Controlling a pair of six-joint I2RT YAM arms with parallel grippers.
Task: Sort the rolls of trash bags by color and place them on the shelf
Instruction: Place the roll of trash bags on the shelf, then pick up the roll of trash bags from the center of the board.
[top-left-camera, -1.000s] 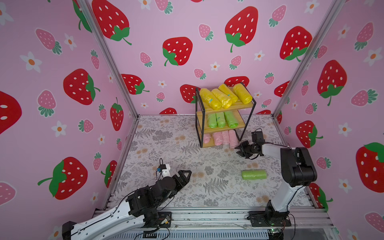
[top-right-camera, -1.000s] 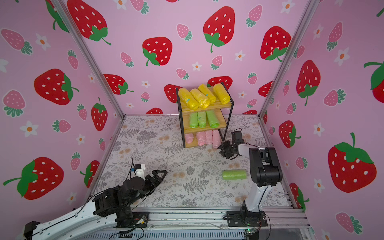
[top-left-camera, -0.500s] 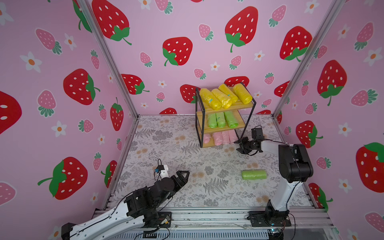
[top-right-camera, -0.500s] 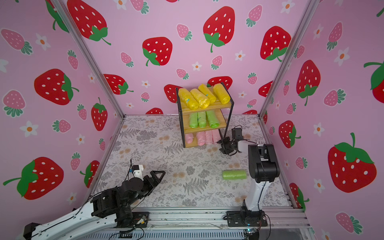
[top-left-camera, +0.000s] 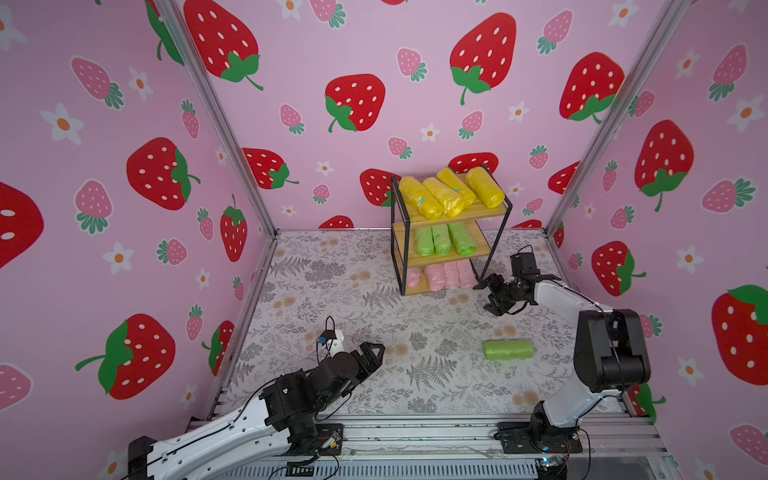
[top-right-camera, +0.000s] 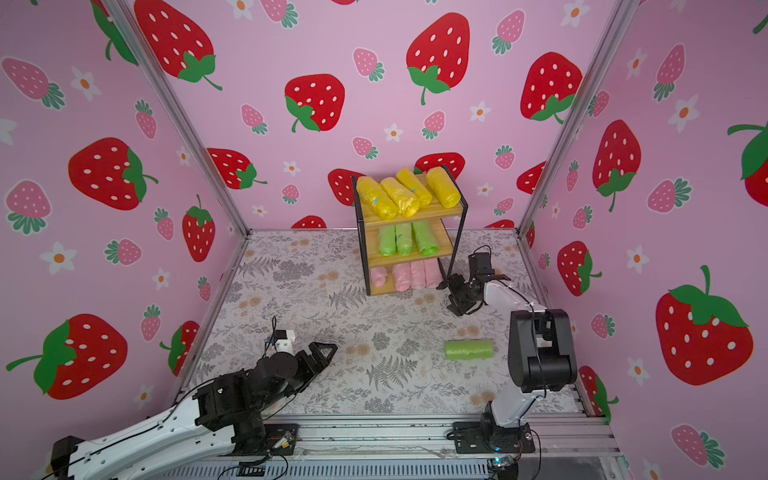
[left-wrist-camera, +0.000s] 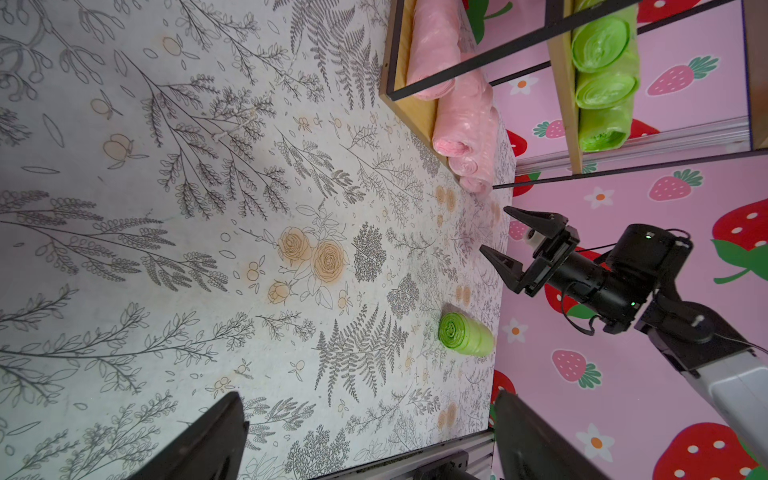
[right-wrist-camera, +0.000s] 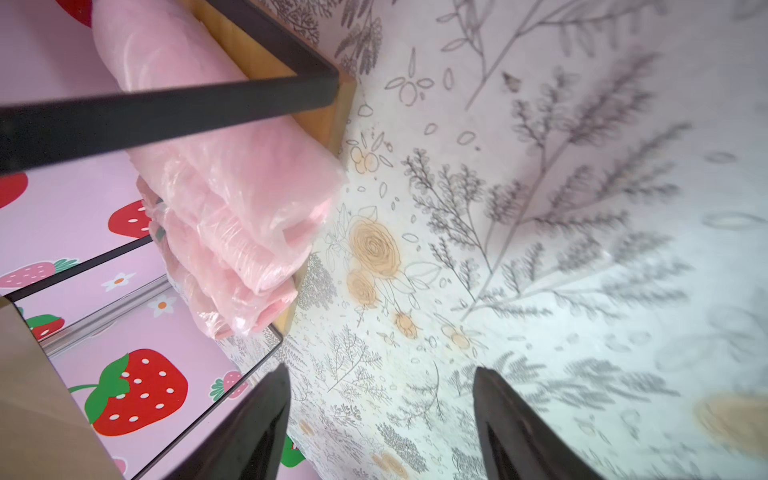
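Starting nearest the rail, the left hand hangs low over the tabletop, jaws spread wide and holding nothing. It is well apart from every roll.

Further in, the 1 loose light green roll lies on its side on the tabletop, close to the right arm's upright link and touching nothing. The left wrist view shows its coiled end face, so the roll is wound tight enough to keep its shape.

Beyond it, the right hand hovers just beside the front corner of the shelf, near its bottom tier. Its jaws stand apart and empty in the left wrist view.

On the shelf, 4 yellow rolls fill the top tier, 3 green rolls lie on the middle tier and 4 pink rolls on the bottom one. Only the green tier looks short by 1.

The loose roll is likely light, soft and slick, since its film is glossy and crinkled. The best hold is probably across its middle, 1 finger on each long side, squeezed only firmly enough to dent it. A pinch at an end could slip or pull a layer loose.
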